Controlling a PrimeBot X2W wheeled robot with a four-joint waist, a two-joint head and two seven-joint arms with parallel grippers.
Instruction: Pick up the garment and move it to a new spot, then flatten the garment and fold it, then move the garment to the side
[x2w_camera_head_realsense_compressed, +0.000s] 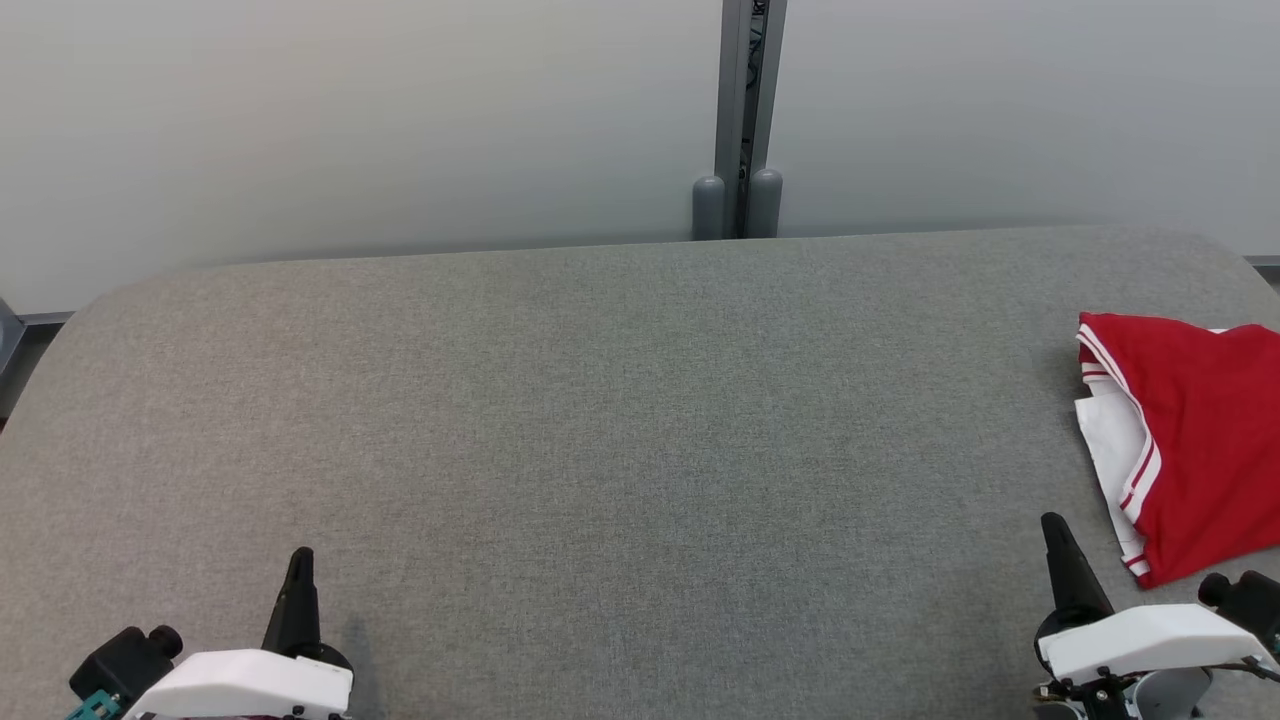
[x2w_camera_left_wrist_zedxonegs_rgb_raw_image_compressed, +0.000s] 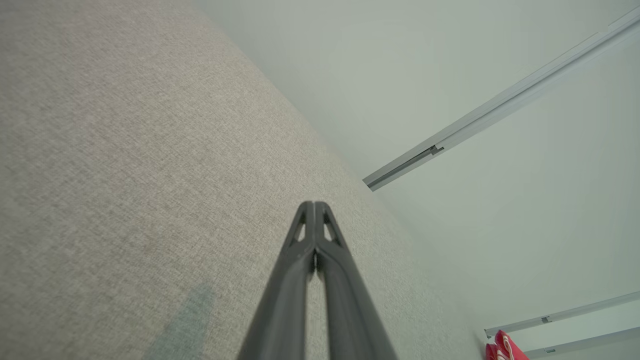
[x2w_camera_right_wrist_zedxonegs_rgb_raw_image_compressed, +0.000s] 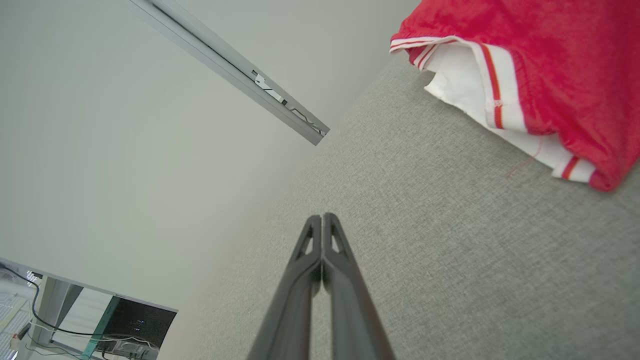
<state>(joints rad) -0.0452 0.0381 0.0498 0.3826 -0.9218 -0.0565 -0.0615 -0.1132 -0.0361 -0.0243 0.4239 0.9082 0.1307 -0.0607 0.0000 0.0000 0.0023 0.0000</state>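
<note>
Down at the lower left of the head view, the left pincer (x2w_camera_head_realsense_compressed: 301, 556) holds its two dark fingers pressed together with nothing between them, above the grey cloth table (x2w_camera_head_realsense_compressed: 600, 400). The right pincer (x2w_camera_head_realsense_compressed: 1053, 522), at the lower right, is pinched shut too and empty. The red garment (x2w_camera_head_realsense_compressed: 1200, 440) with white trim lies on the table just ahead of its tip and to its right, apart from the fingers.

Along the left wrist view, the left pincer (x2w_camera_left_wrist_zedxonegs_rgb_raw_image_compressed: 314, 205) meets tip to tip over bare table (x2w_camera_left_wrist_zedxonegs_rgb_raw_image_compressed: 125, 175), and a corner of the garment (x2w_camera_left_wrist_zedxonegs_rgb_raw_image_compressed: 505, 347) shows well off to its right.

Along the right wrist view, the right pincer (x2w_camera_right_wrist_zedxonegs_rgb_raw_image_compressed: 322, 217) is closed on nothing. The garment (x2w_camera_right_wrist_zedxonegs_rgb_raw_image_compressed: 540, 65) rests ahead and to its right, white lining and striped hem turned toward it, not touching.
</note>
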